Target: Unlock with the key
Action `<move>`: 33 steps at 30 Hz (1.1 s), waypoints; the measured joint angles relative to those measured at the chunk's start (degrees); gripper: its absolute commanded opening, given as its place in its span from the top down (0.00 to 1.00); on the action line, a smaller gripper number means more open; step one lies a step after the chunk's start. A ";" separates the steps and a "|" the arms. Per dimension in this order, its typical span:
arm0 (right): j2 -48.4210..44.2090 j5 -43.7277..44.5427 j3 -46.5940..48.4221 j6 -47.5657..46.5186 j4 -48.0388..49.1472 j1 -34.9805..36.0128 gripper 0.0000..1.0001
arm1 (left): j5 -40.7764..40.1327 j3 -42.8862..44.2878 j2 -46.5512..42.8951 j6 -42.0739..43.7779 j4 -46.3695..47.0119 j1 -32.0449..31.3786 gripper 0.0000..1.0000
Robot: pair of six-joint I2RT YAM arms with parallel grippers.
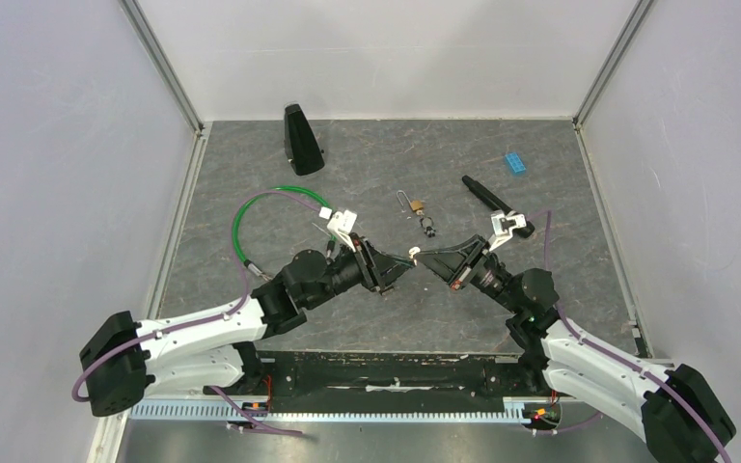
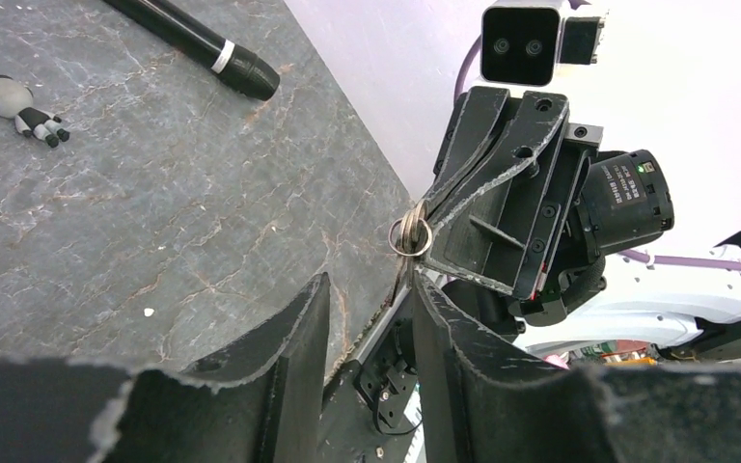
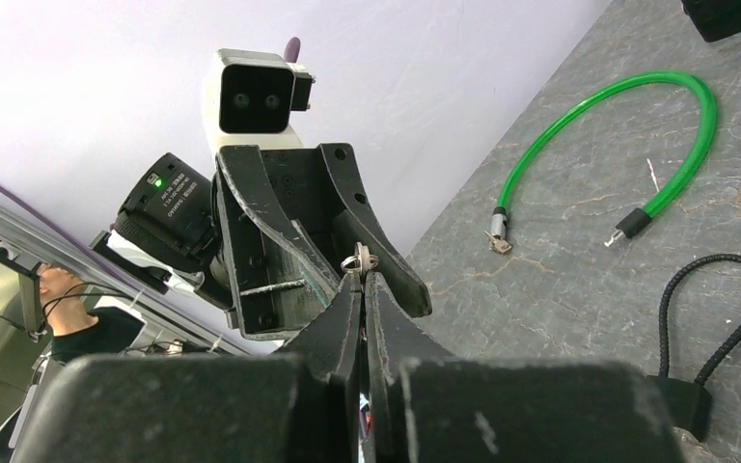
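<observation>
- A small brass padlock with a silver shackle lies on a grey marbled table, near the middle.
- Two black robot arms meet tip to tip on the near side of the padlock, apart from it and raised off the table.
- The right gripper has its fingers pressed together on a small silver key with a split ring.
- The left gripper points at the key. Its fingers are partway open, one on each side of the key's blade. I cannot tell whether they touch it.
- A tiny black-and-white panda charm lies just beside the padlock, on its near right.
- A black marker pen with a white band lies to the right of the padlock.
- A small blue toy brick sits further right and behind.
- A green looped cable lock lies well to the padlock's left.
- A black wedge-shaped block stands behind and to the left.
</observation>
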 measured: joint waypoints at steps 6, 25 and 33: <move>0.00 0.11 -0.35 0.15 0.24 0.11 1.00 | 0.83 0.00 0.57 -0.09 1.07 -0.48 0.79; -9.16 5.66 0.00 -12.15 -13.75 0.26 0.30 | -8.81 10.27 -2.99 4.48 -27.96 -0.74 0.98; -11.98 7.58 5.84 -32.89 -28.37 0.26 0.27 | -16.17 32.35 6.38 17.25 -61.77 -0.76 0.98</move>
